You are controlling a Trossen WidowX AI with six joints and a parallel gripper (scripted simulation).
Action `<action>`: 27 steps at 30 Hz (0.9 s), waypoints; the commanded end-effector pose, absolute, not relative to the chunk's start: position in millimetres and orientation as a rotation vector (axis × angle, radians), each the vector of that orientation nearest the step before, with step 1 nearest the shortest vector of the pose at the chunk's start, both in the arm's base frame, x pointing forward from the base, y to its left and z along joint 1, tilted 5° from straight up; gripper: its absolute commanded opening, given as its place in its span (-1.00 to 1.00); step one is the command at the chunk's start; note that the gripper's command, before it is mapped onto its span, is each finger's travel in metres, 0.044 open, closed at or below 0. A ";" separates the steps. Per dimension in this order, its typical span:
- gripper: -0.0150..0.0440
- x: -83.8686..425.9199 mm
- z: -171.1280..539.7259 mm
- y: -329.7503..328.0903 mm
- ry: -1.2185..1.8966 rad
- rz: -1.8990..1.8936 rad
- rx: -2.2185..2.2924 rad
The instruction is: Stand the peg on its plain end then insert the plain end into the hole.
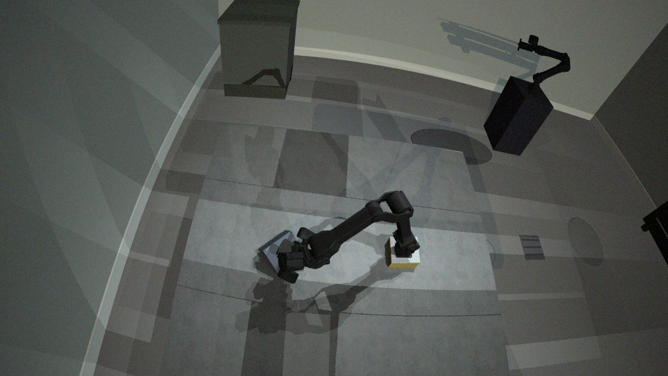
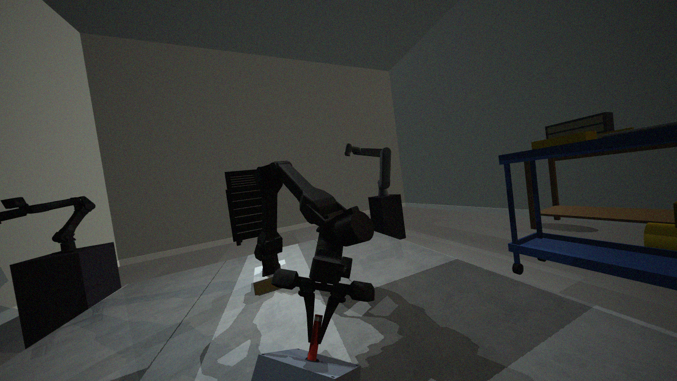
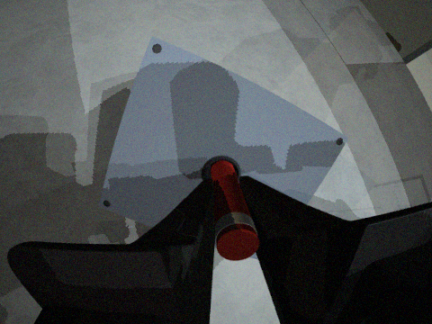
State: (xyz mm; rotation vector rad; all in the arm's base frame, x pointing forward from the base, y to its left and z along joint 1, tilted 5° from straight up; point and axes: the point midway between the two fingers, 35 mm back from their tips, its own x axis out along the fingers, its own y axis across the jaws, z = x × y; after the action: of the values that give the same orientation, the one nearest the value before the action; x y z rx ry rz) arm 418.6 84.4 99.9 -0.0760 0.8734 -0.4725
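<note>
The red peg [image 2: 312, 348] [image 3: 229, 193] stands with its lower, plain end at the hole and its white-banded end up. The sloped panel [image 2: 310, 370] [image 3: 135, 121] [image 1: 271, 251] is blue-grey, with dark screws near its corners. The hole [image 3: 204, 170] shows as a dark ring around the peg's lower end, which is inside it; how deep is hidden. My gripper [image 2: 315, 337] [image 3: 226, 185] is shut on the peg, between the band and the panel face. In the top view the arm hides the peg.
The arm's base stands on a white and yellow block [image 1: 402, 265] [image 2: 266, 287]. Farther off are a grey cabinet [image 1: 257, 56], a second arm on a dark pedestal [image 1: 518, 116] [image 2: 66, 289] and a blue cart [image 2: 601, 255].
</note>
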 end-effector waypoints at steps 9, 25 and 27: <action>-0.49 421.1 94.7 82.3 0.875 -0.473 -0.079; -0.49 421.2 94.9 82.3 0.872 -0.475 -0.075; -0.40 421.2 94.9 82.3 0.872 -0.475 -0.075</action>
State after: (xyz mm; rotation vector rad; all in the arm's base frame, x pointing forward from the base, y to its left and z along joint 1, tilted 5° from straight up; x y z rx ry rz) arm 421.2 82.3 94.7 -0.0750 0.8718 -0.4746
